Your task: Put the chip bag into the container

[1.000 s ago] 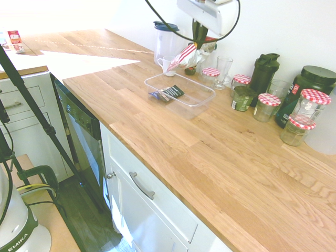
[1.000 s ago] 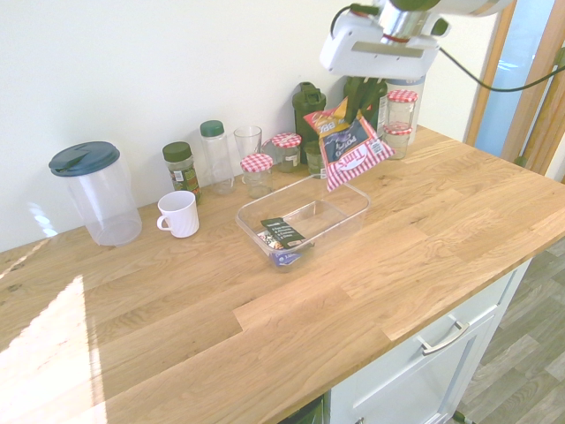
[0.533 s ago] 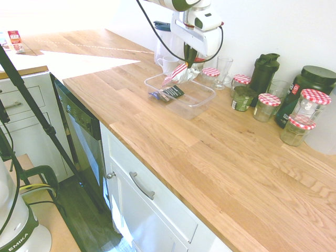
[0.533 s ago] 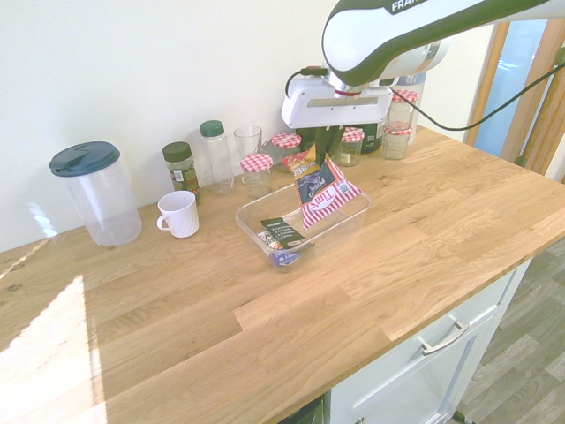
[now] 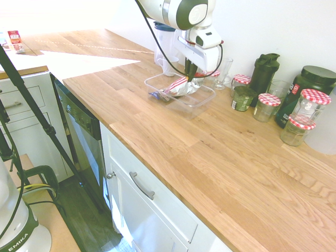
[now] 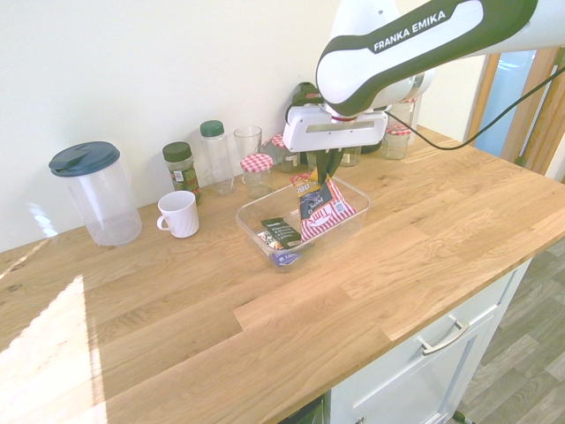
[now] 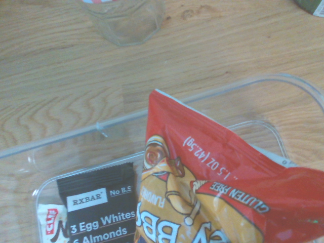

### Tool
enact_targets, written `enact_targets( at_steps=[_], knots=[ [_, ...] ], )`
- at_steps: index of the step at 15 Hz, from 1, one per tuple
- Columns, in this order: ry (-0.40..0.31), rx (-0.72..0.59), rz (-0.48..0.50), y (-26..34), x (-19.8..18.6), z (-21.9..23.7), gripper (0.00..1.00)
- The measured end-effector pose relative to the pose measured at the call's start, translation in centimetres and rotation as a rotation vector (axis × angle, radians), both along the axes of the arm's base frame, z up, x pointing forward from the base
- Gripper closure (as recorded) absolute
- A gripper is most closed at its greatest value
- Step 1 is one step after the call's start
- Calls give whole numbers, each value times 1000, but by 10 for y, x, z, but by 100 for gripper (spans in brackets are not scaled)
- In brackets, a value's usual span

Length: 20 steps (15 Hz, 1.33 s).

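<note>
Striped chip bag (image 6: pixel 324 211), hand (image 6: pixel 327 168) shut on it

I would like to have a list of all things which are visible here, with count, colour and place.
chip bag: 1, red, white, navy, yellow; in gripper, over container
container: 1, clear; on counter
snack packets: 2 visible, one dark, one blue; in container
pitcher: 1, clear, blue lid; left in second exterior view
mug: 1, white; beside pitcher
jars with checked lids: several, clear; behind container
shaker: 1, dark; near jars
arm: 1, white and dark
gripper: 1, dark fingers, closed on bag
</note>
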<state>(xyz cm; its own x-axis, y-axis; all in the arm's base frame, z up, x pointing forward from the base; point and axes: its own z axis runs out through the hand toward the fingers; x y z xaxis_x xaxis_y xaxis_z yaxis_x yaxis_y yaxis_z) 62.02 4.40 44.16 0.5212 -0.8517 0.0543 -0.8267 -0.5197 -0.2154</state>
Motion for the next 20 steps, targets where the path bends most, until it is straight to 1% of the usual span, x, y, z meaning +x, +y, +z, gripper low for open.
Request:
enact_targets(
  at_steps=[5, 13, 17, 20],
  knots=[
    [35, 5, -32, -18, 4, -22, 0],
    [40, 3, -38, -34, 3, -30, 0],
    [16, 1, -36, -38, -1, -17, 0],
    [-9, 1, -28, -40, -15, 2, 0]
  ],
)
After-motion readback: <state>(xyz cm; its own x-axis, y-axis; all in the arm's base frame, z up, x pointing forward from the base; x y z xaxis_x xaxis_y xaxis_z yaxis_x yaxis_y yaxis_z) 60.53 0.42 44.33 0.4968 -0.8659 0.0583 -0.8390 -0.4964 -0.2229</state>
